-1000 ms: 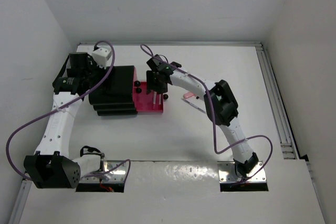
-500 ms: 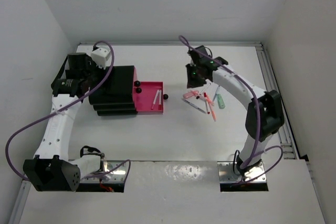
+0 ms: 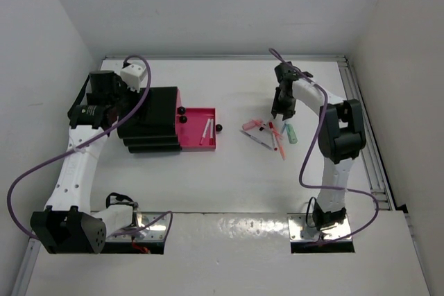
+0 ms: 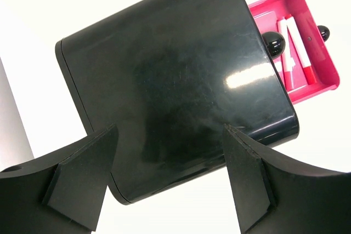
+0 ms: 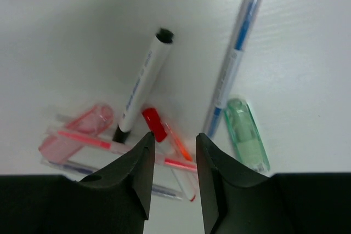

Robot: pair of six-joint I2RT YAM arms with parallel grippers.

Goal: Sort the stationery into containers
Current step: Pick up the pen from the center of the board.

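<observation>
Just right of the tabletop's centre, loose pens (image 3: 272, 132) lie in a heap, with a mint green marker (image 5: 247, 134) beside them. The right gripper (image 5: 174, 135) hangs just above, jaws narrowly apart and empty. Toward the left, the pulled-out pink drawer (image 3: 191, 138) holds two white pens (image 4: 295, 47). Over the black drawer unit (image 4: 164, 80), the left gripper (image 4: 171, 130) stands wide apart.

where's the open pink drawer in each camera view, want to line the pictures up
Top external: the open pink drawer lies left of centre, pulled out to the right of the black drawer unit.
Left wrist: upper right corner, sticking out from behind the unit.
Right wrist: not in it.
Shared landmark: the black drawer unit, seen in the top external and left wrist views.
</observation>
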